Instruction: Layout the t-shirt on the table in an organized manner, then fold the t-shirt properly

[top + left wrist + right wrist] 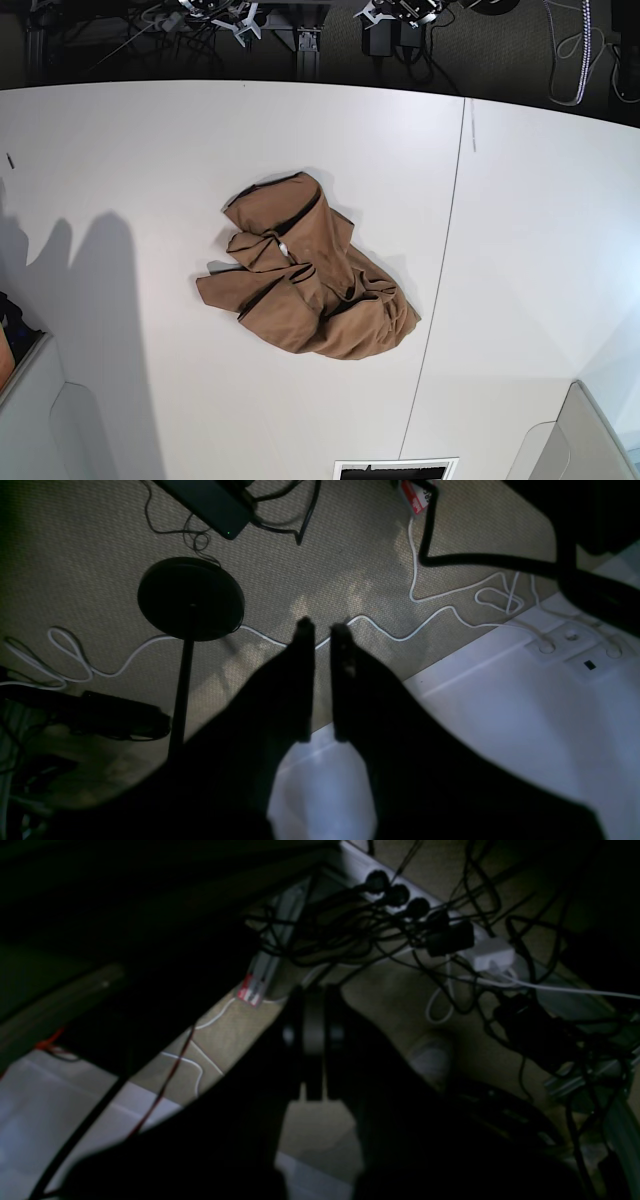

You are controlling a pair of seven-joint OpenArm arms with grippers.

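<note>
Hanging floorward, both end effectors (pixel 322 630) (pixel 314 1000)

The crumpled t-shirt (pixel 305 280) hides its sleeves in its folds; the table (pixel 520 250) runs past every frame edge but the top.

No text, brand, number or sign can be read in any view. A red-and-white tag (pixel 416 497) lies on the carpet at the top of the left wrist view, its print too blurred to make out. A similar red-and-white tag (pixel 251 988) shows in the right wrist view, equally unreadable in the dim light. The t-shirt (pixel 305 270) on the counter (pixel 520 250) shows a small white label (pixel 285 249) in its folds, too small to read.
</note>
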